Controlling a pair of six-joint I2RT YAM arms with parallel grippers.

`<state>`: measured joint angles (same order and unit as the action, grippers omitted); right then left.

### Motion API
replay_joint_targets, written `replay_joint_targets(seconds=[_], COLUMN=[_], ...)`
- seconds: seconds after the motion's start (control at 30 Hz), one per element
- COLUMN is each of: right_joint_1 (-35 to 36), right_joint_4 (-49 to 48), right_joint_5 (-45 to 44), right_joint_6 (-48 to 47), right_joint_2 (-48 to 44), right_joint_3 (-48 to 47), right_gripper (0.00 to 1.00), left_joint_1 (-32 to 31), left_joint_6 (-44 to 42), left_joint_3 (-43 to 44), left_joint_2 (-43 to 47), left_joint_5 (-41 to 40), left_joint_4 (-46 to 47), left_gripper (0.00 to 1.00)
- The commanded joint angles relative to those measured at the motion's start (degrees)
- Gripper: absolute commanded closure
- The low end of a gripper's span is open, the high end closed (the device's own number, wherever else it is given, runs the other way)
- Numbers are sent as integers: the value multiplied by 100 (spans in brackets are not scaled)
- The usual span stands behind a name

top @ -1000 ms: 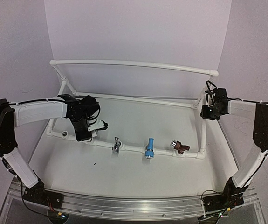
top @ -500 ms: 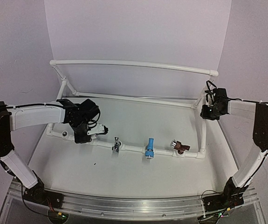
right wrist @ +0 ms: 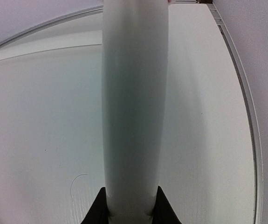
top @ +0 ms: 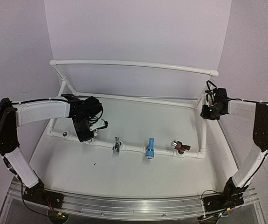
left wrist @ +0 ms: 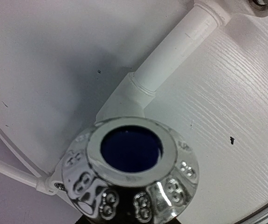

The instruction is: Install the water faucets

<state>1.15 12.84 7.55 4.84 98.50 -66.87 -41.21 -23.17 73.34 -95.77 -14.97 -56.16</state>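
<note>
When I look down from above, my left pincer [top: 89,134] sits low on the front pipe [top: 134,148] of the frame [top: 134,64], and it hides whatever is under it. My left wrist eye shows what the top eye does not. It sees a round shiny tap [left wrist: 131,172] with a dark blue middle, right in front of me, and a white joint [left wrist: 124,95] just past it. My own fingers do not show there, so I cannot tell if that pincer is clamped on the tap or not.

To the right of that pincer, along the same pipe, stand a small silver tap [top: 117,145], then a blue tap [top: 149,148], then a brown tap [top: 180,147].

My right pincer [top: 208,111] is well apart from them, on the side pipe [top: 202,133]. Only its wrist eye shows the grip: two dark fingers [right wrist: 98,210] squeeze that pipe from both sides, touching it.
</note>
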Motion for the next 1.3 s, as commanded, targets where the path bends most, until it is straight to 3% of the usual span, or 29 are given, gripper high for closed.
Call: replay_joint_targets(seconds=[0.0,0.33,0.63,0.9,1.27], right_joint_1=[-71,-71,-71,-71,-71], right_joint_4=[-2,0,-3,-3,4], right_joint_5=[-144,-136,-135,-121,-100], right_joint_6=[-580,-546,-545,-545,-536], right_joint_2=[38,40,-4,-32,-50], right_joint_3=[-116,-100,-76,-89,-70], right_gripper=[100,100,100,100,100], left_joint_1=[-8,-10,-10,-10,-10], left_joint_6=[394,424,484,526,556], left_joint_3=[-85,-104,-10,47,115], left_joint_2=[173,255,221,295,374], left_joint_5=[84,108,118,165,-37], left_joint_4=[-15,24,-2,-69,-75], left_gripper=[88,54,62,45,36])
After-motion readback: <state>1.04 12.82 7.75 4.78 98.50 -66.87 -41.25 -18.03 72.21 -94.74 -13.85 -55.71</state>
